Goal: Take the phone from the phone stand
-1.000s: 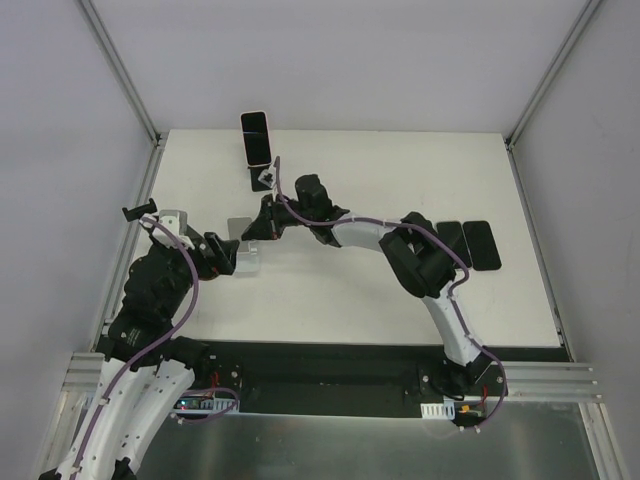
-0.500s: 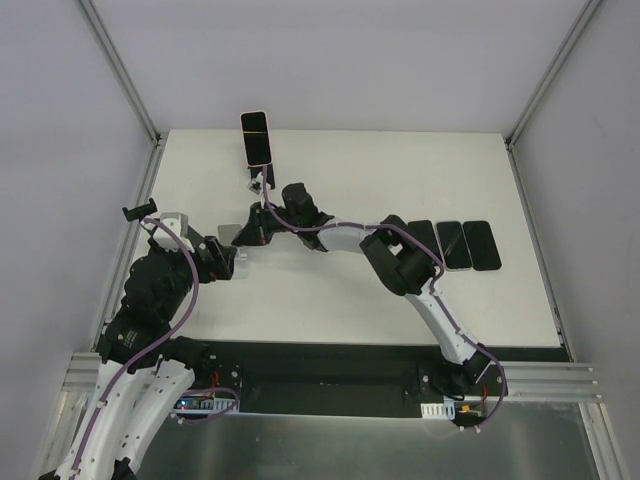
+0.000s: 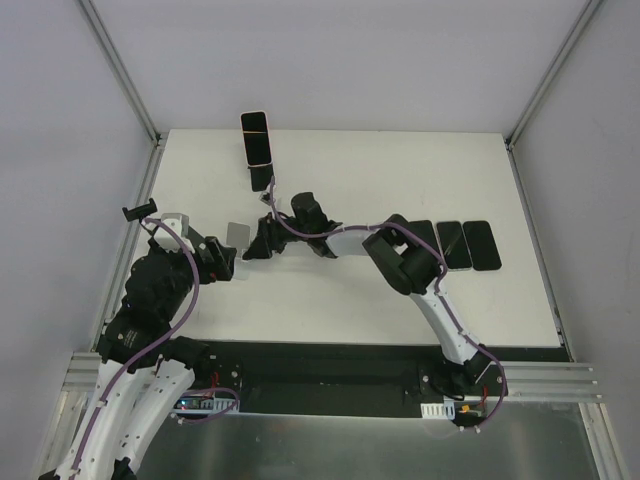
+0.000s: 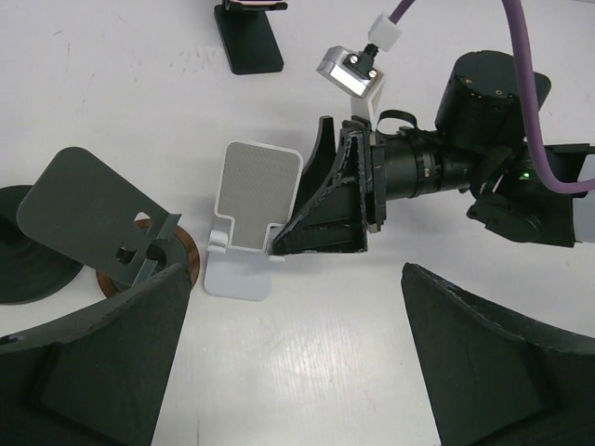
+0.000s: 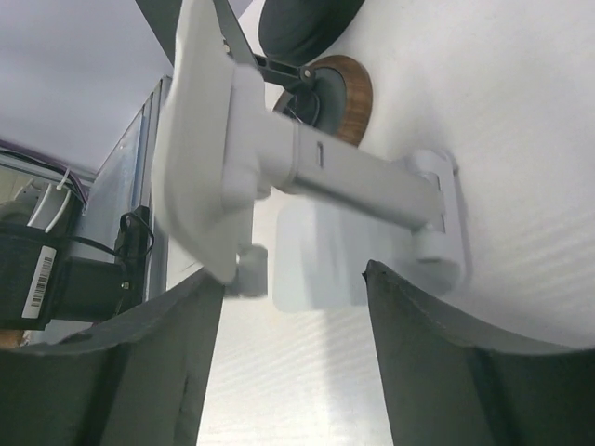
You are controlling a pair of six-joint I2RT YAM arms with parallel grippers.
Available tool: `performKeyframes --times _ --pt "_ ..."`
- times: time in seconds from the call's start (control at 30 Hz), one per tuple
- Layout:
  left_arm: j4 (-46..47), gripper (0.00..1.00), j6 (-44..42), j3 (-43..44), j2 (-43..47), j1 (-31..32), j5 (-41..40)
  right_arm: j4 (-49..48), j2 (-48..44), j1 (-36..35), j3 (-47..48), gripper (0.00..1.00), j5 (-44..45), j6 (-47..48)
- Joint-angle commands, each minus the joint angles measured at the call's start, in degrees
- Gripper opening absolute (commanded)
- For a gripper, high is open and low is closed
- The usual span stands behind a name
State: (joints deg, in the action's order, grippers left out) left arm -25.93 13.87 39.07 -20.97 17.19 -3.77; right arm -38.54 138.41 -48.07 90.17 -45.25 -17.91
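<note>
The phone [image 3: 257, 138], dark with a pale rim, leans upright on a black phone stand [image 3: 260, 176] at the back of the table. Only that stand's base [image 4: 249, 48] shows at the top of the left wrist view. My right gripper [image 3: 256, 246] is well in front of it, open beside an empty white stand [image 5: 307, 177], with nothing between its fingers [image 5: 446, 362]. My left gripper [image 4: 288, 353] hovers wide open over a dark grey stand just left of there, holding nothing.
The white stand [image 4: 253, 190] sits mid-left with my right gripper [image 4: 325, 200] against its right side. A dark grey stand [image 4: 93, 218] on a wood-ringed base is close on its left. Three dark phones [image 3: 455, 245] lie flat side by side at the right.
My right gripper was shut and now stands open by the white stand, having dropped slightly nearer. The left arm has barely moved.
</note>
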Motion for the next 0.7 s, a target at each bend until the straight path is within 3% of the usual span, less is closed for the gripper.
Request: performKeyframes --times 0.0,0.27,0.37,0.57,0.67 --pt "0.9 0.95 -0.1 2.8 -1.1 -0.2 -1.9 -1.9 -8.1 1.6 -3.6 0.67 -1.7 1.2" --pt "3.3 0.97 2.0 4.1 -6.6 -0.2 -3.8 -2.3 -17.3 4.8 -11.7 0.94 -6.2 1.5" --pt "5.5 0.98 2.7 4.9 -10.3 -0.2 -4.5 -1.8 -22.4 6.8 -16.0 1.00 -5.8 1.6" --pt "8.2 0.99 5.0 11.7 -25.3 -0.3 -8.3 2.9 -36.3 15.6 -28.1 0.96 -3.5 0.4" --pt "9.2 0.99 6.2 17.2 -34.9 -0.5 -10.0 8.8 -44.4 20.6 -34.5 0.96 -1.8 5.2"
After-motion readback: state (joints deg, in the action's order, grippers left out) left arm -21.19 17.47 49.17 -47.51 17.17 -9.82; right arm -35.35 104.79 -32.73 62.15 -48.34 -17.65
